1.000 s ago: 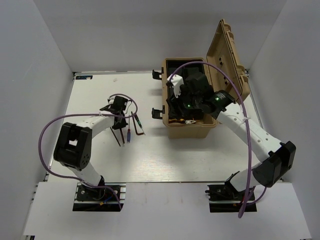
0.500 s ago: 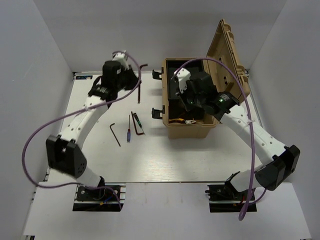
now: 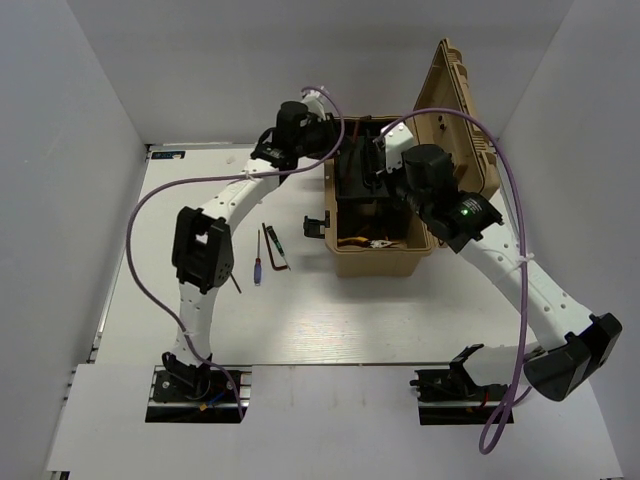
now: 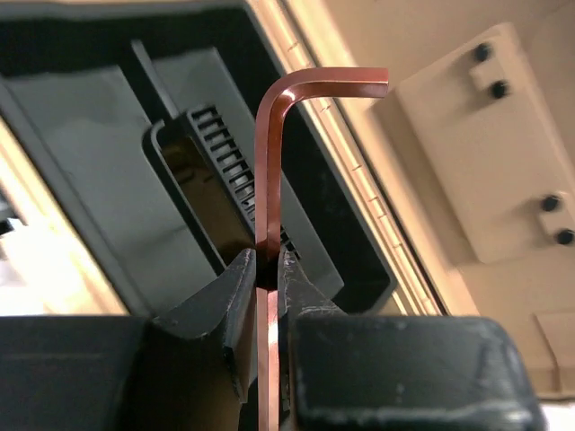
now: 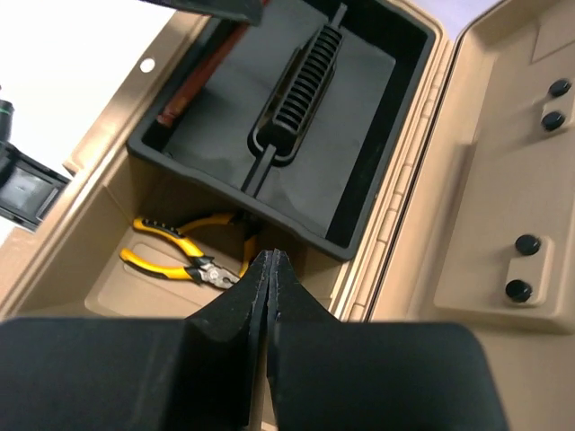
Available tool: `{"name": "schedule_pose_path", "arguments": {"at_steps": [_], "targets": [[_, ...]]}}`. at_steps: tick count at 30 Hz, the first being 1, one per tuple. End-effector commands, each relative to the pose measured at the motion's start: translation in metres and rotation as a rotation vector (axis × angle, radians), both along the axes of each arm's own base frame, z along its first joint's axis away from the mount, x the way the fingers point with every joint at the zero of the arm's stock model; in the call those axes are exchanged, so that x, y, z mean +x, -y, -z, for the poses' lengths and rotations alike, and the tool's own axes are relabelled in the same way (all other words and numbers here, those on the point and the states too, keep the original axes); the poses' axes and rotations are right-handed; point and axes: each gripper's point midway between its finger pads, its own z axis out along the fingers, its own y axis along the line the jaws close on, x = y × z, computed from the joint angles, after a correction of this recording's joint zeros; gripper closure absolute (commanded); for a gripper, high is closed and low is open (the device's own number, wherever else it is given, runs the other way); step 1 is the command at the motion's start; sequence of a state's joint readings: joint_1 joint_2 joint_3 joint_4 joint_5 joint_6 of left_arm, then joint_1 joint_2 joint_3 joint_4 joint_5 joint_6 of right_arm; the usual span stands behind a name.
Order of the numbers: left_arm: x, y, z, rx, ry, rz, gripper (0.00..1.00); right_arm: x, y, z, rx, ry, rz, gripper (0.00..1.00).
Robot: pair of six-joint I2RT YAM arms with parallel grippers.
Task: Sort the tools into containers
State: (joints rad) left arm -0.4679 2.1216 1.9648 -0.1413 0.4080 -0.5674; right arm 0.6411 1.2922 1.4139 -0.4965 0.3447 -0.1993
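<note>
My left gripper [image 4: 268,269] is shut on a reddish-brown L-shaped hex key [image 4: 269,171], bent end up. It hangs over the back left of the open tan toolbox [image 3: 380,265], above the black tray [image 5: 296,117]. The right gripper [image 5: 268,260] is shut with nothing in it, over the box's middle. Below it, yellow-handled pliers [image 5: 180,256] lie on the box floor under the tray. On the table left of the box lie a blue and red screwdriver [image 3: 257,262] and thin tools [image 3: 274,248]. A black hex key [image 3: 236,284] is partly behind my left arm.
The toolbox lid [image 3: 460,110] stands open at the right, behind the right arm. Black latches [image 3: 315,227] stick out of the box's left wall. White walls close in the table at the back and on both sides.
The left arm has swung right from the table's back left to above the toolbox, carrying the hex key. The right gripper has shut and drawn back above the box.
</note>
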Motion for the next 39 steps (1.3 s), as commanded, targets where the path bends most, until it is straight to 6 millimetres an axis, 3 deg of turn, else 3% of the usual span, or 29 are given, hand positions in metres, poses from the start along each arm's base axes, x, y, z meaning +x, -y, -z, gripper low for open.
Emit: {"name": "schedule_pose_path", "arguments": {"at_steps": [1, 8, 14, 15, 17, 18, 21, 22, 23, 24, 25, 26, 27, 28, 30, 31, 32, 33, 34, 35, 36, 37, 39], "targets": [[0.005, 0.011, -0.051, -0.100, 0.075, -0.017, 1.00, 0.002, 0.009, -0.013, 0.029, 0.056, 0.030, 1.00], [0.022, 0.023, -0.027, -0.068, 0.017, -0.095, 0.97, -0.001, 0.008, -0.001, 0.039, 0.039, 0.007, 1.00], [0.028, 0.007, -0.013, 0.002, -0.015, -0.186, 0.60, -0.001, 0.008, 0.002, 0.044, 0.030, -0.005, 1.00], [0.027, 0.006, -0.019, 0.002, 0.000, -0.184, 0.48, -0.001, 0.006, 0.003, 0.048, 0.027, -0.013, 1.00], [0.027, 0.006, -0.019, 0.002, 0.000, -0.184, 0.44, -0.001, 0.006, 0.005, 0.047, 0.016, -0.014, 1.00], [0.024, 0.007, -0.031, -0.012, 0.017, -0.174, 0.40, -0.001, 0.005, 0.005, 0.047, 0.017, -0.019, 1.00], [0.015, 0.010, -0.053, -0.017, 0.061, -0.149, 0.40, -0.003, 0.002, 0.008, 0.050, 0.001, -0.037, 1.00], [0.011, 0.006, -0.059, 0.005, 0.088, -0.142, 0.48, -0.005, 0.001, 0.008, 0.054, -0.008, -0.051, 1.00], [-0.005, 0.001, -0.080, 0.012, 0.129, -0.138, 0.53, -0.011, -0.008, 0.012, 0.051, -0.028, -0.120, 1.00], [-0.009, -0.011, -0.088, 0.036, 0.157, -0.175, 0.61, -0.018, -0.020, 0.014, 0.068, -0.054, -0.198, 1.00], [-0.022, -0.018, -0.062, 0.107, 0.135, -0.177, 0.78, -0.034, -0.037, 0.021, 0.090, -0.110, -0.325, 1.00], [-0.032, -0.031, -0.064, 0.129, 0.140, -0.201, 0.88, -0.044, -0.043, 0.028, 0.065, -0.143, -0.397, 1.00], [-0.054, -0.059, -0.103, 0.117, 0.202, -0.277, 0.96, -0.051, -0.047, 0.034, 0.068, -0.175, -0.436, 1.00], [-0.068, -0.076, -0.064, 0.192, 0.138, -0.304, 1.00, -0.065, -0.064, 0.037, 0.110, -0.222, -0.542, 0.99], [-0.086, -0.125, -0.047, 0.256, 0.087, -0.439, 1.00, -0.073, -0.073, 0.040, 0.126, -0.271, -0.591, 0.95], [-0.115, -0.161, -0.026, 0.321, 0.018, -0.511, 1.00, -0.075, -0.081, 0.041, 0.139, -0.294, -0.628, 0.93], [-0.126, -0.192, -0.013, 0.369, -0.020, -0.640, 0.87, -0.075, -0.087, 0.045, 0.149, -0.327, -0.628, 0.93], [-0.140, -0.208, 0.000, 0.393, -0.059, -0.694, 0.68, -0.077, -0.088, 0.049, 0.145, -0.356, -0.629, 0.93], [-0.164, -0.229, 0.045, 0.471, -0.160, -0.726, 0.51, -0.071, -0.097, 0.047, 0.149, -0.367, -0.634, 0.93], [-0.179, -0.244, 0.043, 0.433, -0.169, -0.778, 0.31, -0.075, -0.099, 0.051, 0.141, -0.399, -0.634, 0.93], [-0.190, -0.251, 0.057, 0.449, -0.206, -0.800, 0.21, -0.074, -0.102, 0.051, 0.144, -0.412, -0.627, 0.93], [-0.209, -0.267, 0.086, 0.518, -0.289, -0.824, 0.19, -0.070, -0.110, 0.047, 0.153, -0.418, -0.629, 0.93], [-0.224, -0.280, 0.107, 0.537, -0.364, -0.877, 0.16, -0.068, -0.113, 0.046, 0.140, -0.410, -0.616, 0.92]]}}
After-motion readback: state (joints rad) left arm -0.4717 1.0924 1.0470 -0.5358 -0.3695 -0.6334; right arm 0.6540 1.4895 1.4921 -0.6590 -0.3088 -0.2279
